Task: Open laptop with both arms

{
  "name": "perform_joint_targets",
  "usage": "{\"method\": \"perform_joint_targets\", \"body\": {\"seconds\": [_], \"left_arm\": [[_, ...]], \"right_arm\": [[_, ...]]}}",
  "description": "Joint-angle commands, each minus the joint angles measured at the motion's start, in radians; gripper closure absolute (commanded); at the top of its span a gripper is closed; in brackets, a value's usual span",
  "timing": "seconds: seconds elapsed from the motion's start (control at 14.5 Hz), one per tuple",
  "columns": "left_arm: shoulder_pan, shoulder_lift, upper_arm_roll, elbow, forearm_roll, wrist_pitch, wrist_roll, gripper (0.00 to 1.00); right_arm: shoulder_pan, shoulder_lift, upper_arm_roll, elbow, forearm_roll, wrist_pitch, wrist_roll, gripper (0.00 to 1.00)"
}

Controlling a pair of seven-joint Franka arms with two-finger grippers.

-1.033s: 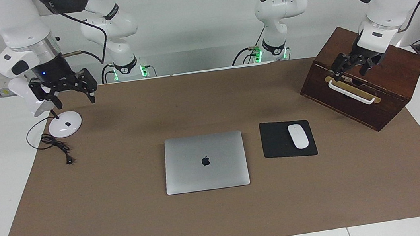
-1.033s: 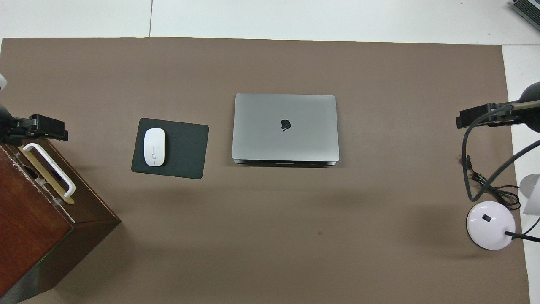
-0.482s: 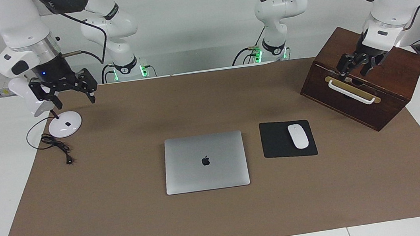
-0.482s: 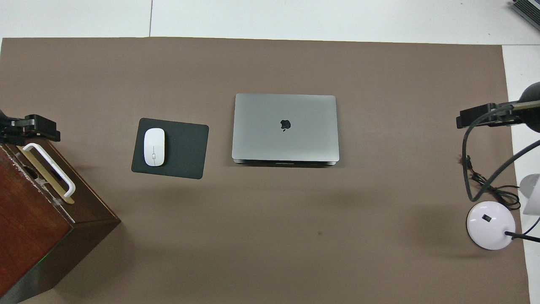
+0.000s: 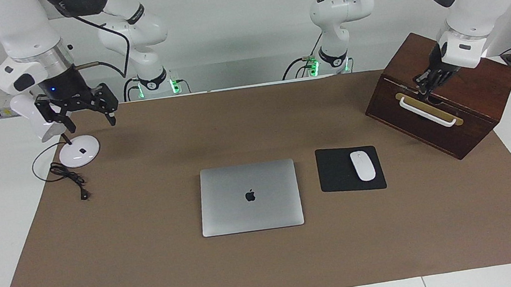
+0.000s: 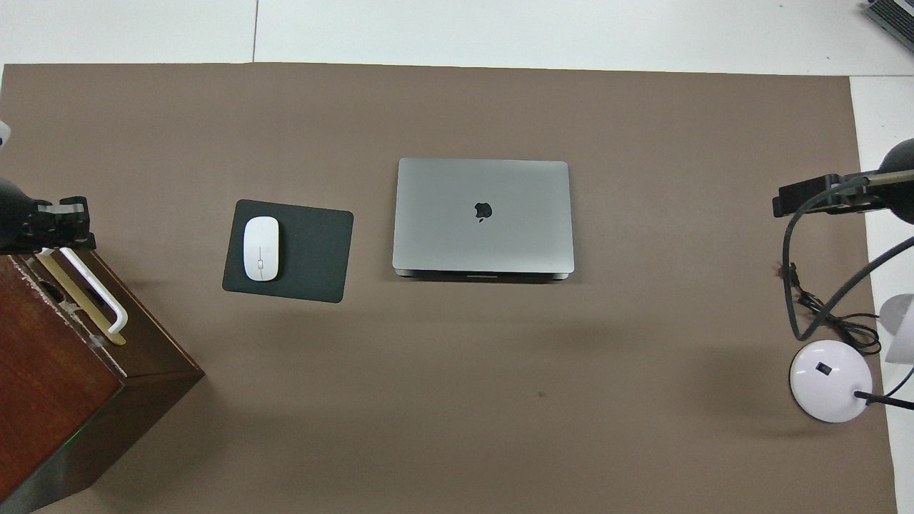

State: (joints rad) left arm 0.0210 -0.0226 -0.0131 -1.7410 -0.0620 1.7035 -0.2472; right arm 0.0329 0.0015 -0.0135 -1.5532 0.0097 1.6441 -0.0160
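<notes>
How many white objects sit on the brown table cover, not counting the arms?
2: the mouse on the black mouse pad beside the closed laptop, and the round lamp base toward the right arm's end.

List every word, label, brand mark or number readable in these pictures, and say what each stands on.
No words or numbers can be read.
Dark apple logo, no lettering: on the closed lid of the laptop.
Small print on a band of the right arm: too small to read.
</notes>
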Motion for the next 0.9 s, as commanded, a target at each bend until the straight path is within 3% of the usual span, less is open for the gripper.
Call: {"method": "perform_joint_targets", "body": {"seconds": [0.0,0.07,0.28,0.41,0.48,0.55,0.76,0.83], "left_arm": [[-0.006,-0.013,0.005,-0.037,-0.091,0.048,-0.161,1.0],[-0.007,-0.014,0.004,-0.051,-0.123,0.054,-0.238,1.0],[-0.035,-0.057,0.001,-0.142,-0.188,0.128,-0.352,1.0],[-0.033,-0.077,0.002,-0.207,-0.307,0.194,-0.415,1.0],[-0.033,-0.079,0.002,-0.23,-0.352,0.215,-0.441,1.0],[-0.033,-0.08,0.002,-0.247,-0.375,0.24,-0.496,1.0],[-0.038,-0.069,0.001,-0.294,-0.497,0.365,-0.673,1.0],[-0.036,-0.069,0.001,-0.319,-0.565,0.405,-0.687,1.0]], "right_arm": [[-0.005,-0.023,-0.003,-0.028,0.018,0.014,0.011,0.85],[-0.005,-0.023,-0.003,-0.027,0.018,0.016,0.011,1.0],[-0.005,-0.023,-0.002,-0.027,0.016,0.014,0.011,1.0],[-0.004,-0.023,-0.002,-0.027,0.015,0.017,0.013,1.0],[-0.004,-0.023,-0.002,-0.027,0.015,0.022,0.014,0.95],[-0.005,-0.023,-0.002,-0.028,0.015,0.022,0.013,0.72],[-0.004,-0.023,-0.002,-0.028,0.015,0.023,0.013,0.63],[-0.004,-0.023,-0.002,-0.028,0.015,0.023,0.013,0.34]]}}
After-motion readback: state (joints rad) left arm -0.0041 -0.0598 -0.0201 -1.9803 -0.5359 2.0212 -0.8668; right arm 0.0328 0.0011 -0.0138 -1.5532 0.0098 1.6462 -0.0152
